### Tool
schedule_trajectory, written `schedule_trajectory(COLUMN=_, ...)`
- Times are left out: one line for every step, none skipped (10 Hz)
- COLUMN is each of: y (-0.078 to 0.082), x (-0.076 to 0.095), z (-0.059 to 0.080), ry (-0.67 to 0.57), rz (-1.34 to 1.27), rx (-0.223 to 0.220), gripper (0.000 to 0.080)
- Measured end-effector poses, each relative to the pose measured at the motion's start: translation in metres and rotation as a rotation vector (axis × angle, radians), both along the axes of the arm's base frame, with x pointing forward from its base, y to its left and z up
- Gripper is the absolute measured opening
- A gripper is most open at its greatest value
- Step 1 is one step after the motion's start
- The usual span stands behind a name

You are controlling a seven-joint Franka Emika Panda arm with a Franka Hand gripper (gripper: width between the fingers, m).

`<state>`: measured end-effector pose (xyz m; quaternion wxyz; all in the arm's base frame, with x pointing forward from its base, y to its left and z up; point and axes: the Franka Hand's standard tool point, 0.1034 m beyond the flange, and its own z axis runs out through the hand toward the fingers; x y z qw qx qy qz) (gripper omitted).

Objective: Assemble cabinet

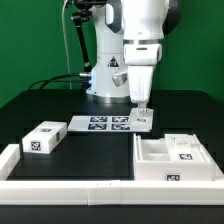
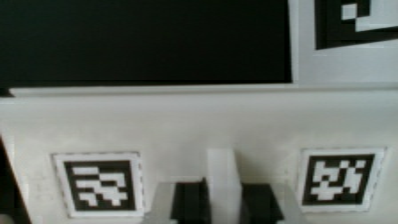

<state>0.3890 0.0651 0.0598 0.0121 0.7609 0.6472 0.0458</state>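
The cabinet box (image 1: 176, 157), white with inner compartments and tags, lies at the exterior view's right front. A white drawer block (image 1: 42, 139) with tags lies at the left. My gripper (image 1: 142, 107) points straight down at the right end of the marker board (image 1: 103, 123), over a small white tagged part (image 1: 143, 120). In the wrist view the two dark fingers (image 2: 185, 203) of the gripper (image 2: 221, 205) stand close together on either side of a thin white ridge of this part (image 2: 196, 125), which carries a tag on each side.
The robot's base (image 1: 108, 75) stands behind the marker board, which also shows in the wrist view (image 2: 347, 28). A low white border rail (image 1: 70, 187) runs along the table's front and left edge. The table top (image 1: 40, 105) is black.
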Motion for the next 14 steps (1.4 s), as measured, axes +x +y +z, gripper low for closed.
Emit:
schedule_trajectory(y=0.008, x=0.0, z=0.001, ry=-0.056, rz=0.008, rx=0.025, gripper=0.0068)
schedule_trajectory(y=0.0, x=0.0, z=-0.001, ry=-0.013, rz=0.023, rx=0.002, gripper=0.0068)
schedule_trajectory(y=-0.004, x=0.008, z=0.001, ry=-0.009, rz=0.03, rx=-0.006, gripper=0.0068)
schedule_trajectory(y=-0.006, x=0.011, z=0.001, ry=-0.01, rz=0.038, rx=-0.008, gripper=0.0068)
schedule_trajectory(y=-0.006, x=0.01, z=0.001, ry=-0.007, rz=0.036, rx=-0.008, gripper=0.0068)
schedule_trajectory(y=-0.006, x=0.01, z=0.0, ry=-0.007, rz=0.035, rx=-0.007, gripper=0.0068)
schedule_trajectory(y=-0.006, x=0.01, z=0.001, ry=-0.007, rz=0.035, rx=-0.008, gripper=0.0068)
schedule_trajectory(y=-0.008, x=0.017, z=0.002, ry=0.009, rz=0.04, rx=-0.019, gripper=0.0068)
schedule_trajectory(y=-0.008, x=0.033, z=0.005, ry=0.015, rz=0.038, rx=-0.026, gripper=0.0068)
schedule_trajectory(y=-0.006, x=0.047, z=0.007, ry=0.017, rz=0.039, rx=-0.026, gripper=0.0068)
schedule_trajectory(y=-0.007, x=0.051, z=0.008, ry=0.025, rz=0.036, rx=-0.031, gripper=0.0068)
schedule_trajectory(y=-0.007, x=0.05, z=0.007, ry=0.026, rz=0.036, rx=-0.031, gripper=0.0068)
schedule_trajectory(y=-0.007, x=0.05, z=0.007, ry=0.027, rz=0.035, rx=-0.031, gripper=0.0068)
schedule_trajectory(y=-0.006, x=0.051, z=0.007, ry=0.017, rz=0.032, rx=-0.027, gripper=0.0068)
